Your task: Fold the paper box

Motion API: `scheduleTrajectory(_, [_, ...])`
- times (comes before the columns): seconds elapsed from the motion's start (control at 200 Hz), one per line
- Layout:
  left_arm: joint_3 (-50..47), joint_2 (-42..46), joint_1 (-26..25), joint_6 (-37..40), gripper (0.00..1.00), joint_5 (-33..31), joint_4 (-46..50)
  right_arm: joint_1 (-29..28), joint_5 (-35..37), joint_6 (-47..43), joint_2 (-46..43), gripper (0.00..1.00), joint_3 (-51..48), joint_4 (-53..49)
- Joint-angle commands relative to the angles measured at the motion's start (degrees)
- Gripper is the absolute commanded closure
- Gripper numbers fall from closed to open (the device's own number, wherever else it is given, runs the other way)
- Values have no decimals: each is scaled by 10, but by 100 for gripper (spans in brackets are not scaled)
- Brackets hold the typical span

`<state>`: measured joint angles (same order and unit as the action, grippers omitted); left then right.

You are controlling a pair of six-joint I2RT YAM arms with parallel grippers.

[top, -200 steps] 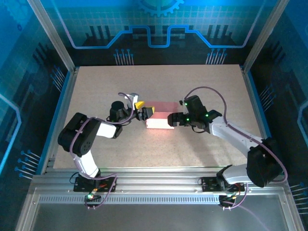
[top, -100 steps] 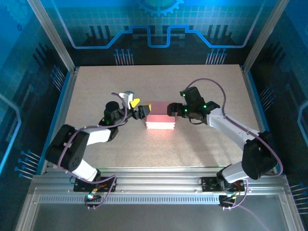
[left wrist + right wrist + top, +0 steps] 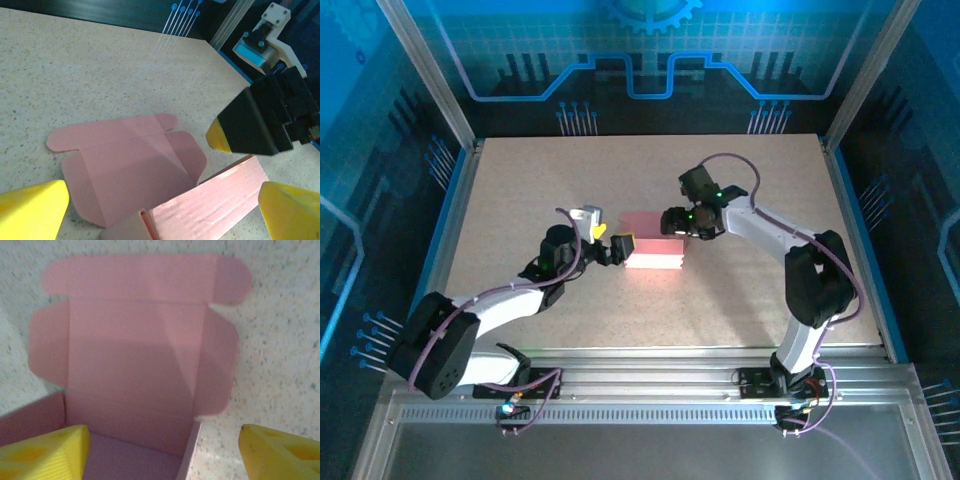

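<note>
The paper box (image 3: 655, 255) is pink and half folded: a shallow tray with its lid panel (image 3: 645, 222) and flaps lying flat on the table behind it. My left gripper (image 3: 613, 248) stands open at the box's left end; in the left wrist view its yellow fingers (image 3: 32, 210) flank the raised front wall (image 3: 210, 205). My right gripper (image 3: 672, 222) hangs open over the right end. Its two fingers (image 3: 47, 452) straddle the right side wall (image 3: 187, 455), one inside the tray and one outside, neither touching it.
The speckled table (image 3: 540, 180) has metal rails on both sides and a blue backdrop panel (image 3: 640, 60) behind. The right gripper's black and yellow finger (image 3: 250, 125) looms near the box in the left wrist view. Free room lies all round the box.
My right gripper has swung left and back over the box's right end, and its jaws have narrowed somewhat. The left arm has stretched out lower, its gripper staying at the box's left end.
</note>
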<state>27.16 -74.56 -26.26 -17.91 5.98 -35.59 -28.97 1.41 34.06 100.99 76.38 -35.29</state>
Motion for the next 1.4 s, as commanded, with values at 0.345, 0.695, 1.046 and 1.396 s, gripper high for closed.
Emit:
scheduleTrajectory(0.345, [-34,125,-51,-58,1,-115,147,-142,135,37,-95,25,-131,3])
scheduleTrajectory(0.695, [-62,169,-76,-85,1,-152,183,-190,172,53,-98,10,-184,29])
scheduleTrajectory(1.046, [-70,175,-86,-87,1,-166,187,-200,246,103,-54,30,-201,86])
scheduleTrajectory(1.396, [-30,121,-83,-49,1,-179,160,-165,290,100,6,65,-149,113])
